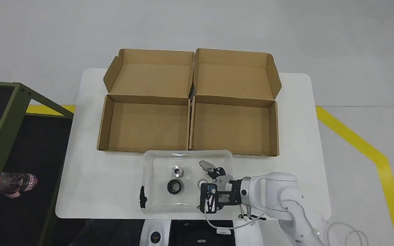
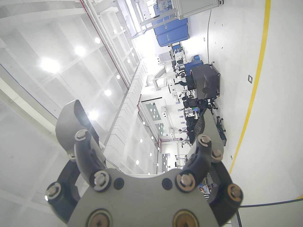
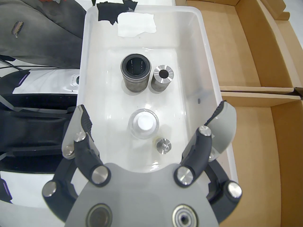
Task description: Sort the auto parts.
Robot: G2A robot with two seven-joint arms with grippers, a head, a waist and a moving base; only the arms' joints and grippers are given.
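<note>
A clear plastic bin at the table's front edge holds several metal parts. In it stand a dark bearing sleeve, a silver cylinder with a dark hole, a clear round cap and a small silver fitting. My right gripper hangs open above the bin's right end, over the cap and the fitting, holding nothing. My left gripper is open and empty, pointing up toward the hall ceiling.
Two open cardboard boxes lie side by side behind the bin, the left box and the right box, both empty with their lids folded back. Black tape and a white label mark the bin's left end.
</note>
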